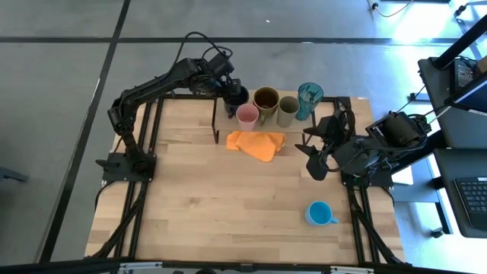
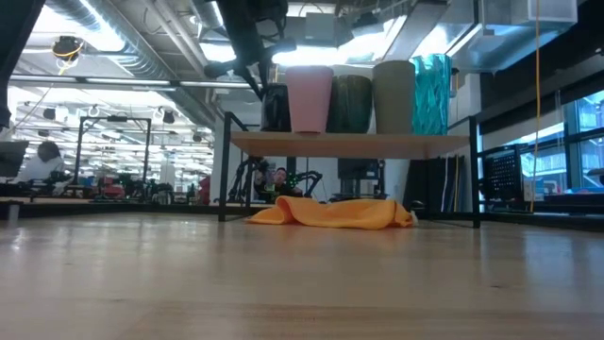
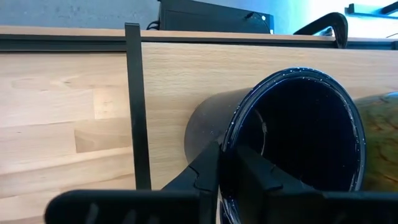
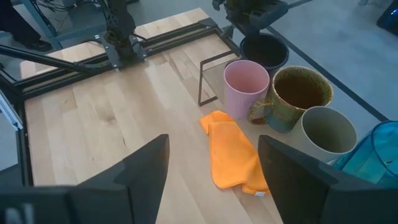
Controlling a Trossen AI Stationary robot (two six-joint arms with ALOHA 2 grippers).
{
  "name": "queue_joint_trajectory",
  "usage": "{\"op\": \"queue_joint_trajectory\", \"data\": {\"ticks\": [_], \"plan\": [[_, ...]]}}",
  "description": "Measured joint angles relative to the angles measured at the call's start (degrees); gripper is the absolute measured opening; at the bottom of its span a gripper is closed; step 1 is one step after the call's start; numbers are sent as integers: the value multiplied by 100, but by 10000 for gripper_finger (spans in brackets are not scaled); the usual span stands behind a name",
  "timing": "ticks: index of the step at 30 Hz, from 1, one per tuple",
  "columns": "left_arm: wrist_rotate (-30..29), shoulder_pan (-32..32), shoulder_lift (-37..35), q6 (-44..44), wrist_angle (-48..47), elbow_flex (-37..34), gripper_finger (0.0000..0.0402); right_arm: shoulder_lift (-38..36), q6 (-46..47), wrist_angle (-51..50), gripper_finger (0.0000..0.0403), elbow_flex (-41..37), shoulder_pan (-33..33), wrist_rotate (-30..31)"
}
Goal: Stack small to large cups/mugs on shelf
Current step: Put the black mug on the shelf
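Observation:
On the shelf (image 2: 349, 144) stand, in a row, a black mug (image 1: 237, 96), a pink cup (image 1: 247, 116), a mustard-brown mug (image 1: 266, 100), an olive-grey cup (image 1: 288, 109) and a teal tumbler (image 1: 310, 97). A light blue mug (image 1: 321, 214) stands on the tabletop at the near right. My left gripper (image 1: 231, 91) is shut on the black mug at the shelf's left end. My right gripper (image 1: 315, 154) is open and empty, above the table to the right of the orange cloth (image 1: 257, 144). My left gripper holds the black mug by its rim (image 3: 229, 155), one finger (image 3: 264, 180) inside the mug and one (image 3: 202, 177) outside against the wall. The fingers come from above, pointing down. The mug is upright, and in the low view (image 2: 275, 107) its base sits on the shelf board.
The orange cloth (image 2: 330, 212) lies on the table under and in front of the shelf. The shelf's thin black legs (image 1: 214, 122) stand at its corners. Black frame rails (image 1: 144, 144) run along the table's left and right sides. People and benches show beyond the table.

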Motion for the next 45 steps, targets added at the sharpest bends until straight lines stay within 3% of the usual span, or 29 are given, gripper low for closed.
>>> {"op": "queue_joint_trajectory", "data": {"ticks": [32,45], "plan": [[110,-74,46,-83,-5,0,36,0,-33,0,248,-1,0,-10],[110,-70,44,-83,-7,0,76,0,-57,0,248,0,0,-10]]}}
